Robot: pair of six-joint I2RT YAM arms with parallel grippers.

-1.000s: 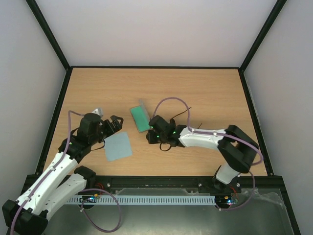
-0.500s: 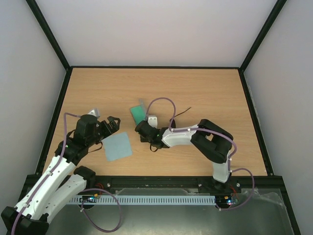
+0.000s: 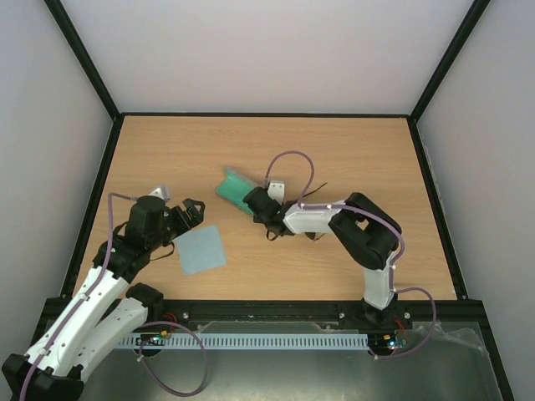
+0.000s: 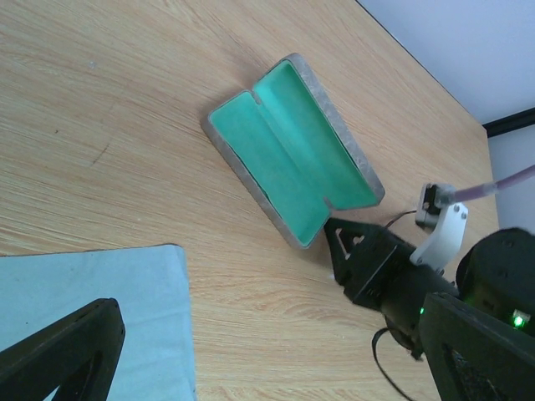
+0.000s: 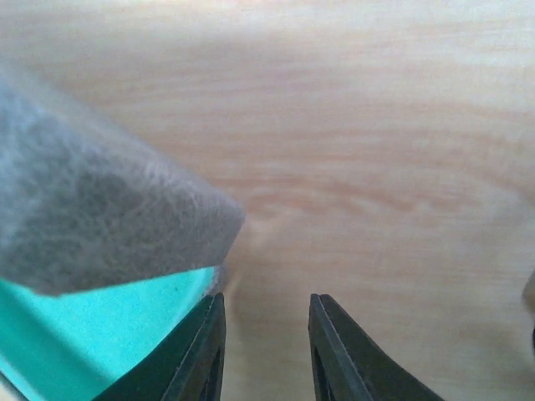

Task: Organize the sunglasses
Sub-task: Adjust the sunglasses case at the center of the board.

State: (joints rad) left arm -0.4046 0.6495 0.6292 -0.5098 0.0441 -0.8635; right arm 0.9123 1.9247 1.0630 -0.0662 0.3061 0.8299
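The sunglasses are mostly hidden under my right arm; only one thin dark temple arm (image 3: 316, 189) sticks out behind it. The grey case with green lining (image 3: 232, 189) lies open on the table and shows fully in the left wrist view (image 4: 288, 146). My right gripper (image 3: 253, 201) is open and empty at the case's near end, its left finger (image 5: 207, 351) against the case edge (image 5: 100, 225). My left gripper (image 3: 192, 209) is open and empty just above the light blue cloth (image 3: 202, 249).
In the left wrist view the cloth (image 4: 92, 317) lies at lower left and the right gripper (image 4: 355, 251) at the case's corner. A thin dark loop (image 4: 378, 349) lies under the right wrist. Black frame rails edge the wooden table (image 3: 368, 150).
My right gripper has swung back and left from in front of the case to its near end. The case has shifted left and turned. My left arm has barely moved.
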